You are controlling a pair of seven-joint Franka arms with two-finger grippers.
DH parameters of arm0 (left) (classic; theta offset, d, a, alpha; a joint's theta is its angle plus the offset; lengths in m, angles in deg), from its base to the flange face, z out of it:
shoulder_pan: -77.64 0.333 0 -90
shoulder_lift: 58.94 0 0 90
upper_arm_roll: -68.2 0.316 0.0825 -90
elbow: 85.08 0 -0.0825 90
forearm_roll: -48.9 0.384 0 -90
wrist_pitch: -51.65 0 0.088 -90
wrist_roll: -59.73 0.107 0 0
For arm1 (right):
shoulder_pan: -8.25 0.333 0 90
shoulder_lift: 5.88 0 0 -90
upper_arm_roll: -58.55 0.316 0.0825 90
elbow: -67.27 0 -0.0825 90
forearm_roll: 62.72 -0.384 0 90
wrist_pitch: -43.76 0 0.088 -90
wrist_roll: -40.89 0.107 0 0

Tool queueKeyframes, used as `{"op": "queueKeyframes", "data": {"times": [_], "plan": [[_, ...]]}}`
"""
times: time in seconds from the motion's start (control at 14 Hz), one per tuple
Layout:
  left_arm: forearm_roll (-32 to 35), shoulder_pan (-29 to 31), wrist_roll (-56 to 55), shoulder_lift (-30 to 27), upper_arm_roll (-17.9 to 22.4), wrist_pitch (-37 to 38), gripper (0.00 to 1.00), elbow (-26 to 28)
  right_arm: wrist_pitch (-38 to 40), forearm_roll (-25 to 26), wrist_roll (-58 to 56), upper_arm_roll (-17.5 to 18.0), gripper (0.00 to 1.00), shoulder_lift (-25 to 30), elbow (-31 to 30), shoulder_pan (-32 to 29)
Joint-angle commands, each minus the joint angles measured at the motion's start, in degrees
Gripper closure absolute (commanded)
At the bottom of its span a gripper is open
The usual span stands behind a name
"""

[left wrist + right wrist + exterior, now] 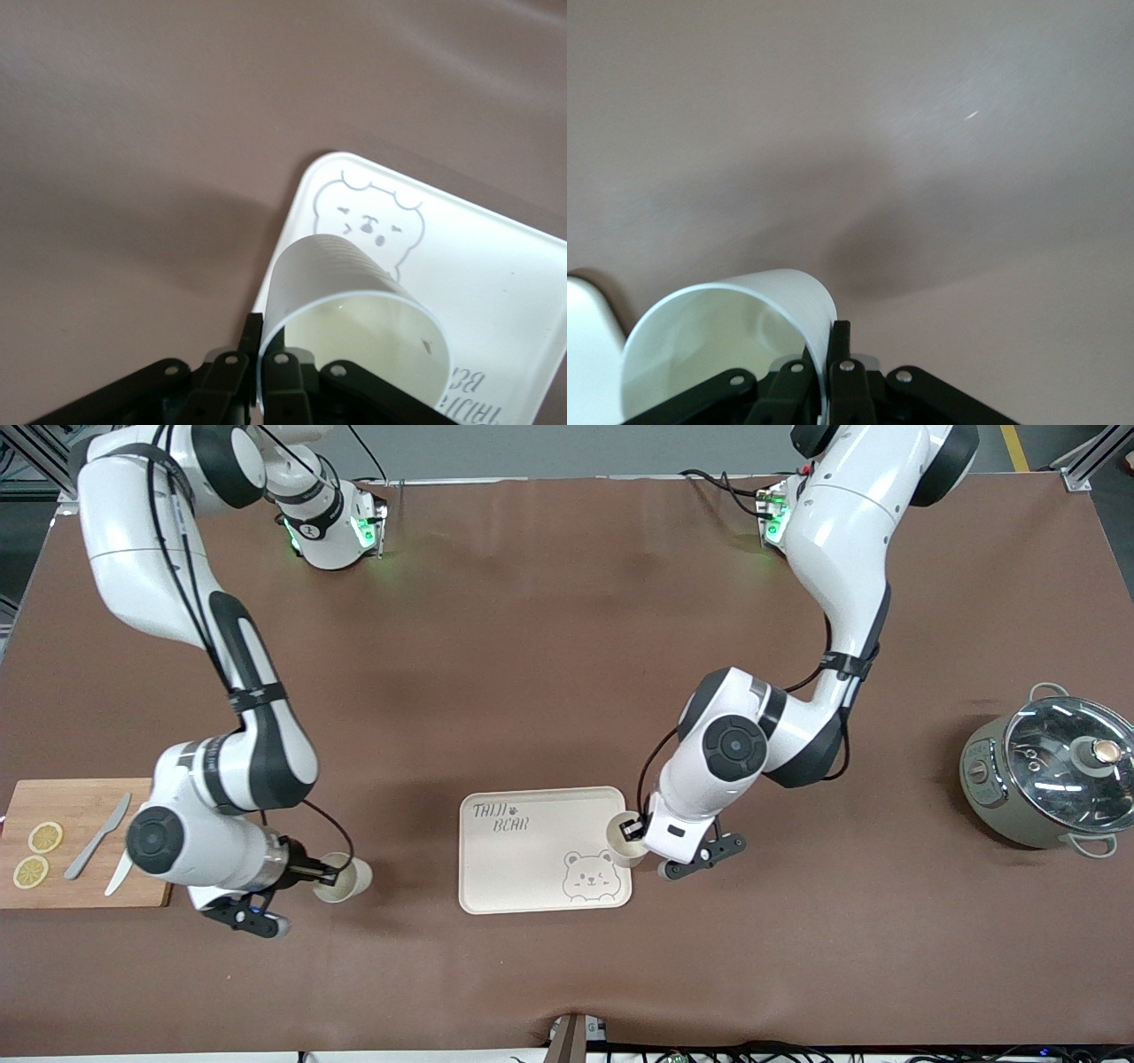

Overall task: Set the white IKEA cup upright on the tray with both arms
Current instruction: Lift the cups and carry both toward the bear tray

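Observation:
Two white cups are in hand. My left gripper (631, 831) is shut on the rim of one cup (625, 845), held mouth up at the edge of the cream "TAIJI BEAR" tray (518, 868) toward the left arm's end, by the bear face. In the left wrist view the fingers pinch the cup wall (354, 328) over the tray's corner (496, 274). This cup is held clear of the tray. My right gripper (330, 875) is shut on the rim of the second cup (345, 879), over bare table between the cutting board and the tray; it also shows in the right wrist view (718, 345).
A wooden cutting board (89, 872) with two lemon slices (44, 837) and two knives (97, 837) lies at the right arm's end. A grey pot with a glass lid (1054, 771) stands at the left arm's end. A brown mat covers the table.

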Motion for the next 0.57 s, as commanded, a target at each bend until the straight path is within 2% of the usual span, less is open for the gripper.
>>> {"op": "queueKeyframes", "data": {"times": [0.0, 0.5], "plan": [[-2.0, -1.4, -3.3, 1.5, 0.8, -2.2, 1.00, -0.5, 0.9, -0.5, 7.5, -0.4, 1.00, 0.6, 0.4, 4.4], [-3.6, -2.9, -5.2, 5.1, 0.9, -2.5, 1.00, -0.4, 0.2, 0.3, 20.4, -0.7, 1.00, 0.6, 0.3, 13.3]]}}
